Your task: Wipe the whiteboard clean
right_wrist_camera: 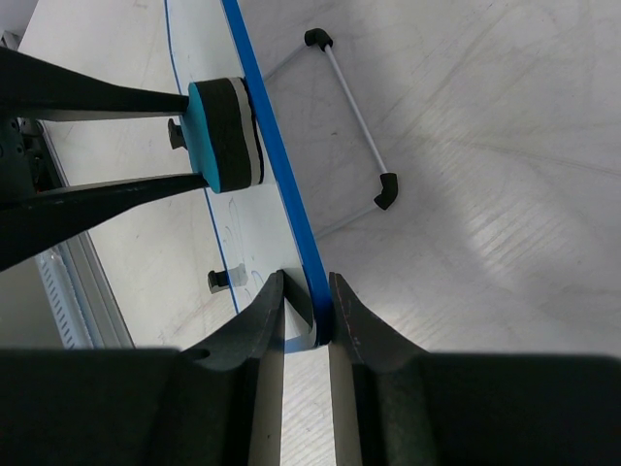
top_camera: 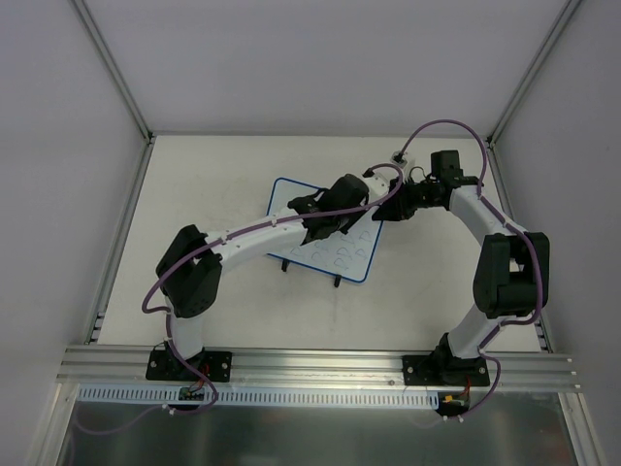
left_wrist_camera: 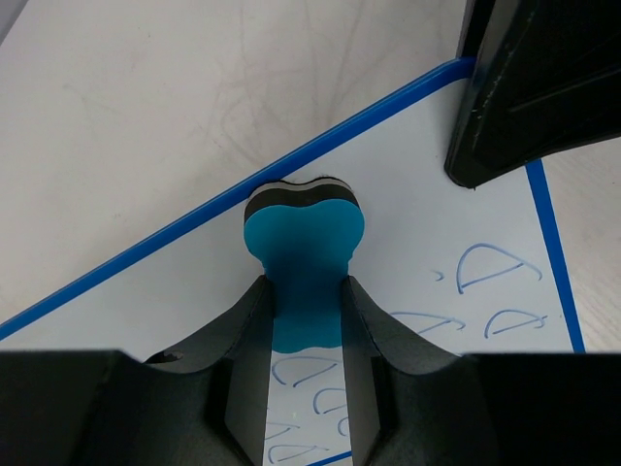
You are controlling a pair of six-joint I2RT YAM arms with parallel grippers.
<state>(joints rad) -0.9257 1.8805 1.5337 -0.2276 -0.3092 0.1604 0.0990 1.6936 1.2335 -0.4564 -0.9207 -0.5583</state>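
Observation:
The whiteboard [top_camera: 291, 209] is white with a thin blue rim and stands tilted on two small black feet in the table's middle. Blue scribble rows [left_wrist_camera: 495, 272] remain on its lower right part. My left gripper [top_camera: 325, 216] is shut on the blue bone-shaped eraser [left_wrist_camera: 304, 238], which presses against the board near its top rim. My right gripper [top_camera: 380, 209] is shut on the board's right corner, its fingers either side of the blue rim [right_wrist_camera: 318, 291]. The eraser also shows in the right wrist view [right_wrist_camera: 225, 134].
A wire stand with black end caps [right_wrist_camera: 351, 112] lies on the table behind the board. Metal frame posts and white walls bound the table at back and sides. The aluminium rail [top_camera: 320, 364] runs along the near edge.

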